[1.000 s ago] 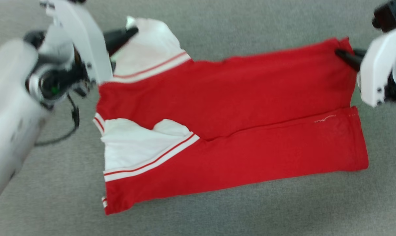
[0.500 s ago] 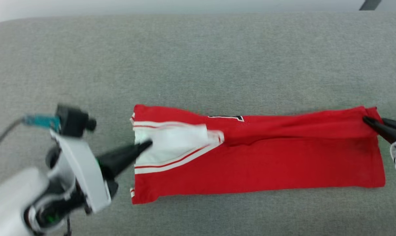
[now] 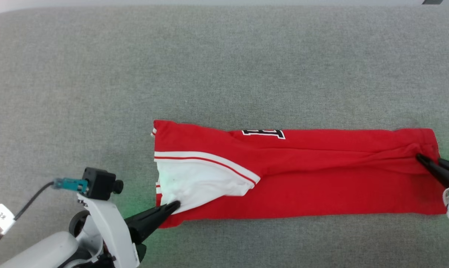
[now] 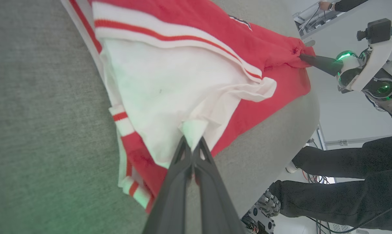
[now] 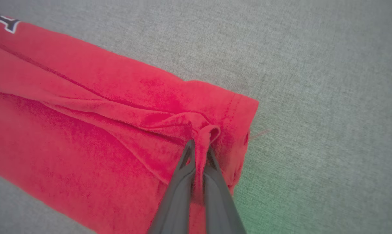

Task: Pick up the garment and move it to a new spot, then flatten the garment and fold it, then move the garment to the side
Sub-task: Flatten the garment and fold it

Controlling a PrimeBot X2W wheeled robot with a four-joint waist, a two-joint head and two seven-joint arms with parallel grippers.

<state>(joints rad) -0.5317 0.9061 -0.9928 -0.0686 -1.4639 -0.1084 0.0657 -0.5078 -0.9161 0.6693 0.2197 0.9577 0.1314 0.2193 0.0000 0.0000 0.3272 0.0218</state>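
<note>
Showed a red, soft-knit garment point(image 3: 321, 178) laid as a long, narrow folded band on a grey, felt-like surface point(image 3: 224, 67), sitting toward 4 o'clock from the middle of the head view. Carried a matte white panel point(image 3: 194, 182), roughly triangular, at the band's 9 o'clock end, edged with white-and-red striped trim point(image 3: 209, 160). Showed part of a black, white-outlined number point(image 3: 263, 133) peeking from the fold along the 12 o'clock edge. Found the left gripper point(image 3: 176, 204) at 7 o'clock, its long, dark, tapered fingers pressed together on a puckered corner of the white cloth, drawn into a small peak in the left wrist view. Found the right gripper point(image 3: 419, 157) at 3 o'clock, fingers likewise closed tight, pinching a bunched loop of red hem, with soft creases running along the band from the pinch. Lay otherwise flat and fairly smooth, with a stitched hem at the 3 o'clock end. Caught, at 4 o'clock in the left wrist view, a person's dark-trousered legs point(image 4: 345, 175) beyond the surface's rounded edge.
</note>
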